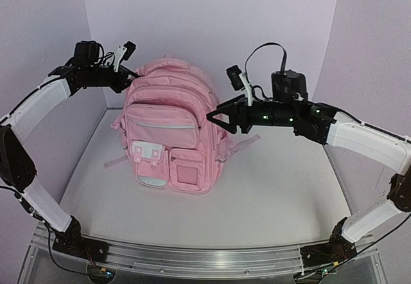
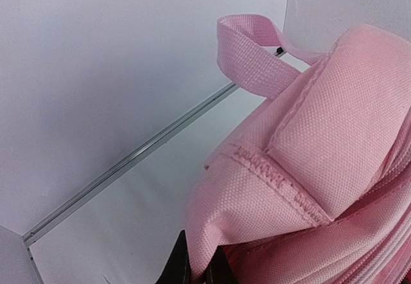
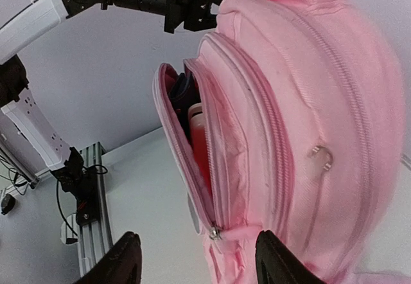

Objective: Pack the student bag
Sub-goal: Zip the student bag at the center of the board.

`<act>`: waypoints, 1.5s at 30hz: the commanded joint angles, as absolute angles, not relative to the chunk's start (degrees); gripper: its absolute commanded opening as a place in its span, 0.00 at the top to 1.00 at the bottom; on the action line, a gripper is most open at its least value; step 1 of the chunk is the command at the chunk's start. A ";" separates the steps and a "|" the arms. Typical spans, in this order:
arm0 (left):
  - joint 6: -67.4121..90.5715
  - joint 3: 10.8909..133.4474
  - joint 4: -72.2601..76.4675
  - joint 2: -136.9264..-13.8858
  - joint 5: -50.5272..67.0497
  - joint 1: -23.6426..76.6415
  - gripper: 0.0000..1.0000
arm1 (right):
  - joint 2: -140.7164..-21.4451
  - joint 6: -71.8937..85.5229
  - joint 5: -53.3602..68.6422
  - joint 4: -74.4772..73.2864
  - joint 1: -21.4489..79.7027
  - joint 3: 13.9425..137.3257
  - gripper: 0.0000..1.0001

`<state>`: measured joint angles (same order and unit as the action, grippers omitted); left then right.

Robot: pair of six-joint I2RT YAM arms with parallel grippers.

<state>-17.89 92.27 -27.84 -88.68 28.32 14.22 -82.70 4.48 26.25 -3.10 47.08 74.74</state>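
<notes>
Left gripper raised and clamped tight, right gripper held level, spread wide.

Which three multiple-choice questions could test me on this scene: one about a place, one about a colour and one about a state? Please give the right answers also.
1. Where does the left gripper grip the student bag?
A) at its top, near the carry loop
B) at a low front pocket
C) at a strap lying on the table

2. What colour is the bag's fabric?
A) blue
B) green
C) pink

3. In what state is the compartment that faces the right wrist camera?
A) zipped shut
B) open, with things inside
C) open and empty

Answers:
1 A: the left wrist view shows its fingers pinching fabric below the loop.
2 C: every view shows pink fabric.
3 B: the opening gapes, and a dark thing and a pale thing show inside.
</notes>
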 commanded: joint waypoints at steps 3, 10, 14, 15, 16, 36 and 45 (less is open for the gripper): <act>-16.47 86.08 -17.91 -81.68 27.87 13.59 1.00 | -72.77 10.16 16.87 0.00 46.22 67.46 0.33; -15.68 84.13 -18.05 -79.02 28.60 13.50 1.00 | -76.29 12.09 21.29 0.00 46.24 69.22 0.42; -14.38 82.90 -17.52 -77.57 28.08 13.49 1.00 | -80.29 23.10 15.45 0.08 46.96 72.37 0.44; -14.16 82.77 -17.58 -77.37 28.03 13.51 1.00 | -81.09 26.03 13.53 0.04 47.48 72.89 0.45; -13.95 82.76 -17.72 -77.31 28.07 13.47 1.00 | -81.78 28.93 11.80 0.13 48.04 73.09 0.45; -14.37 81.93 -19.06 -76.18 29.35 13.52 1.00 | -88.81 42.47 -22.23 -9.84 58.10 72.87 0.31; -14.67 81.66 -19.32 -75.68 28.74 13.55 1.00 | -83.27 40.45 -16.23 -7.87 58.16 64.60 0.31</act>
